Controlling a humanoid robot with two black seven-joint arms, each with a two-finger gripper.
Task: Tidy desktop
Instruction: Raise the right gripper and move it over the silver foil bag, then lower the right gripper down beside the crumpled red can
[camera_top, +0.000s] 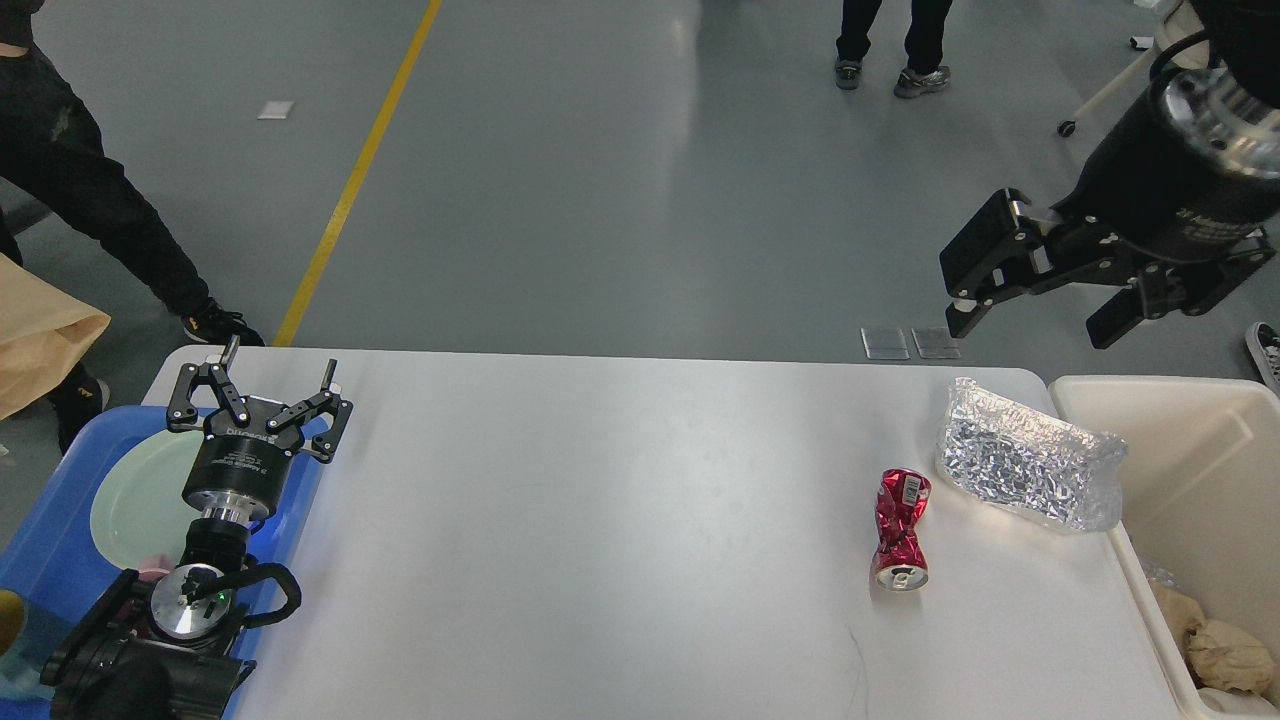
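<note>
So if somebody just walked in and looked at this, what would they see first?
Probably the crushed red can lying on the white desktop, with a shiny silver foil bag just beside it near the right edge. Then the right gripper, open, hanging in the air above the bag, and the left gripper, open, over a blue tray on the left.
</note>
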